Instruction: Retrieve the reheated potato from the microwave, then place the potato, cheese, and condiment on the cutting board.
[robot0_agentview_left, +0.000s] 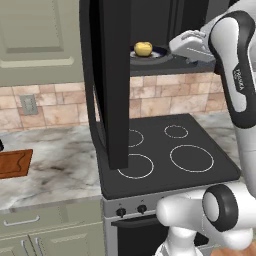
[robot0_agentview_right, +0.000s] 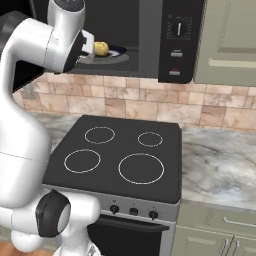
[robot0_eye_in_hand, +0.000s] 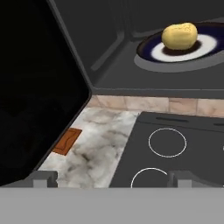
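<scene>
The microwave (robot0_agentview_left: 165, 20) hangs over the stove, its black door (robot0_agentview_left: 110, 75) swung wide open to the left. Inside it, the yellow potato (robot0_agentview_left: 143, 48) (robot0_agentview_right: 101, 48) (robot0_eye_in_hand: 179, 36) rests on a dark blue and white plate (robot0_eye_in_hand: 205, 46). My gripper (robot0_eye_in_hand: 113, 178) (robot0_agentview_left: 180, 46) hovers at the microwave's mouth, just right of the potato at about its height. It is open, fingertips (robot0_eye_in_hand: 43, 178) wide apart with nothing between them. The reddish-brown cutting board (robot0_agentview_left: 14, 162) (robot0_eye_in_hand: 68, 141) lies on the counter far to the left. The cheese and the condiment are out of view.
Below the microwave sits a black stove top (robot0_agentview_left: 170, 150) (robot0_agentview_right: 120, 150) with several ring burners. Marble counter (robot0_agentview_left: 55, 170) (robot0_agentview_right: 220, 165) runs on both sides, a tiled wall behind. The open door (robot0_eye_in_hand: 35, 87) blocks the space between my hand and the board. The control panel (robot0_agentview_right: 176, 35) is on the microwave's right.
</scene>
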